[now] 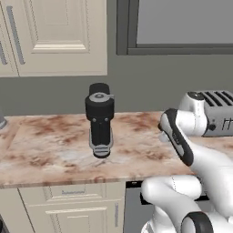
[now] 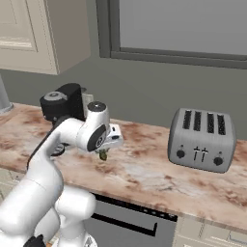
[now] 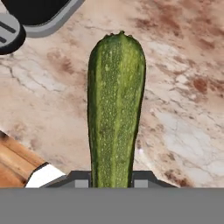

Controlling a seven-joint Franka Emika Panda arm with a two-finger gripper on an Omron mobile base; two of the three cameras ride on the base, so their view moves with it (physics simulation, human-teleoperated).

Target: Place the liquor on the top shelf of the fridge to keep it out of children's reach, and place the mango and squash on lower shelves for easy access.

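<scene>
The squash (image 3: 116, 109), a slender dark green speckled vegetable, sticks out lengthwise from between my gripper's (image 3: 111, 178) two finger tips, which are shut on its near end. In the right base view the gripper (image 2: 104, 151) hangs a little above the marbled counter (image 2: 144, 169), and the tip of the squash (image 2: 102, 155) pokes out below the hand. The squash is off the counter surface. The liquor, the mango and the fridge with its shelves are out of view.
A black coffee machine (image 1: 100, 120) stands on the counter just left of the hand. A grey four-slot toaster (image 2: 202, 140) sits to the right. Cream wall cabinets (image 1: 54, 36) hang above. The counter's front edge (image 1: 63, 182) runs below the arm.
</scene>
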